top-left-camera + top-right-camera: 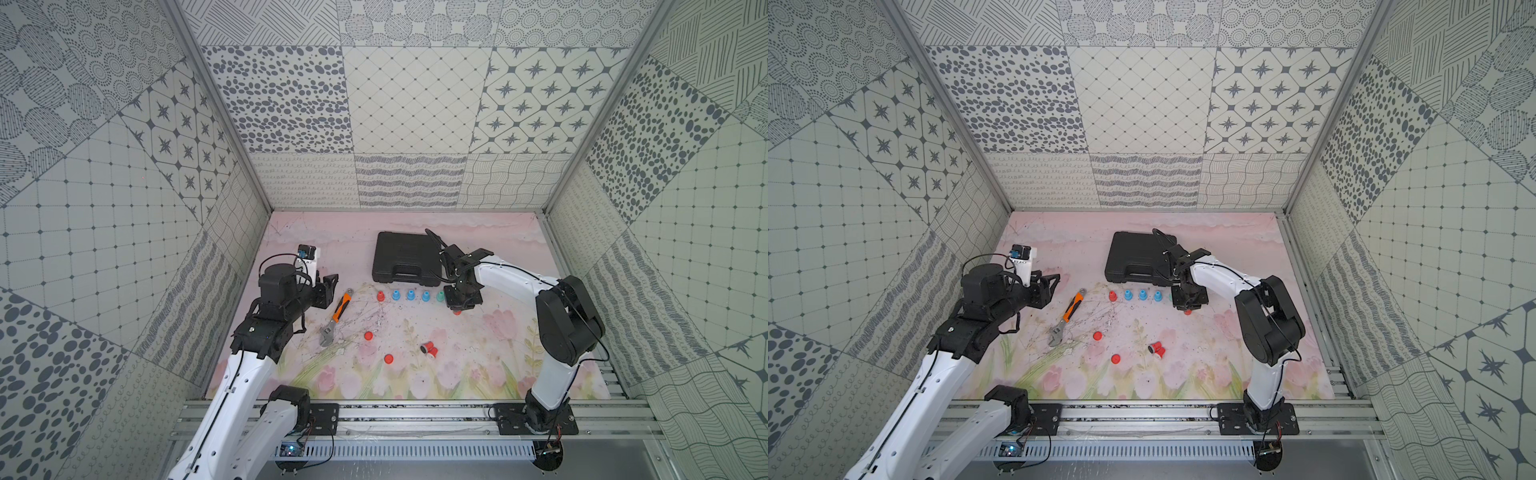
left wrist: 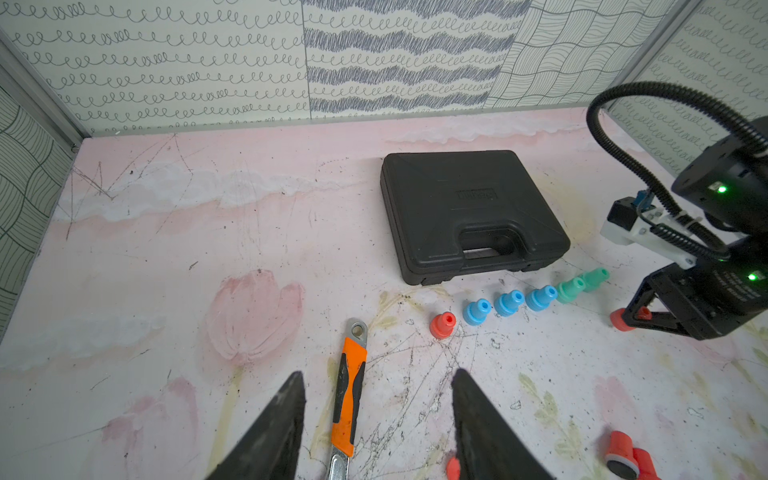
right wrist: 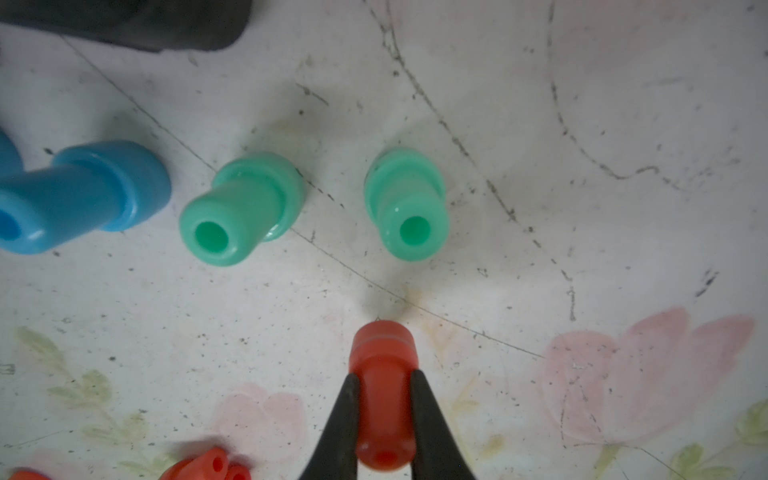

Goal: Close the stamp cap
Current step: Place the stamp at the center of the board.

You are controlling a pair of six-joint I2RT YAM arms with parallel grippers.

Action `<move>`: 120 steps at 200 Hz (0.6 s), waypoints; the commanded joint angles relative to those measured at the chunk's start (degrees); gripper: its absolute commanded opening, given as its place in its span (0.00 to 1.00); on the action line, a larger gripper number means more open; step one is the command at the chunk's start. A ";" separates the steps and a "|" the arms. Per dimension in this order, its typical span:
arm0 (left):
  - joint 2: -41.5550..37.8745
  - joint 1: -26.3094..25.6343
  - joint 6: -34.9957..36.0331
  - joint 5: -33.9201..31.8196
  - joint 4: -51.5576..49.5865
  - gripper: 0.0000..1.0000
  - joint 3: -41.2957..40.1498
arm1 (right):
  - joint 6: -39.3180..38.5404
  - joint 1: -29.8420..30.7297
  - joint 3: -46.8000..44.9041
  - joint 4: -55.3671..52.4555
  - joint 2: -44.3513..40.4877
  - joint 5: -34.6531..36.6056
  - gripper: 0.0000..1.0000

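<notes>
My right gripper (image 3: 383, 382) is shut on a red stamp (image 3: 382, 353), gripping its narrow neck with the wide end pointing down just over the mat. In both top views the stamp (image 1: 457, 311) shows as a red spot under that gripper (image 1: 457, 308). Two small red caps (image 1: 368, 336) (image 1: 388, 359) lie loose on the mat. Another red stamp (image 1: 429, 349) lies on its side, its dark face (image 2: 621, 463) showing. My left gripper (image 2: 378, 374) hangs open and empty above the wrench, far left of the held stamp.
A row stands upright in front of the black case (image 1: 405, 259): one red stamp (image 1: 380, 296), three blue ones (image 1: 410, 295) and two green ones (image 3: 241, 208) (image 3: 409, 208) right next to the held stamp. An orange-handled wrench (image 1: 338, 311) lies left of the row.
</notes>
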 commanded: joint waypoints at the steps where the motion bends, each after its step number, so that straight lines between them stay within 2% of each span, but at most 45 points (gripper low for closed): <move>1: 0.09 0.29 0.92 -0.47 0.17 0.57 -0.08 | -1.56 -0.71 0.75 0.55 1.94 1.91 0.05; 35: 0.31 0.23 0.92 -0.43 0.17 0.57 -0.05 | -2.16 -1.29 -0.11 2.35 2.56 0.54 0.11; 81: 0.49 0.28 0.92 -0.36 0.17 0.57 -0.06 | -1.73 -1.39 -0.78 2.69 1.84 -0.32 0.29; 120: 0.68 0.26 0.92 -0.16 0.22 0.57 0.03 | -1.64 -1.39 0.26 0.75 -0.44 0.51 0.35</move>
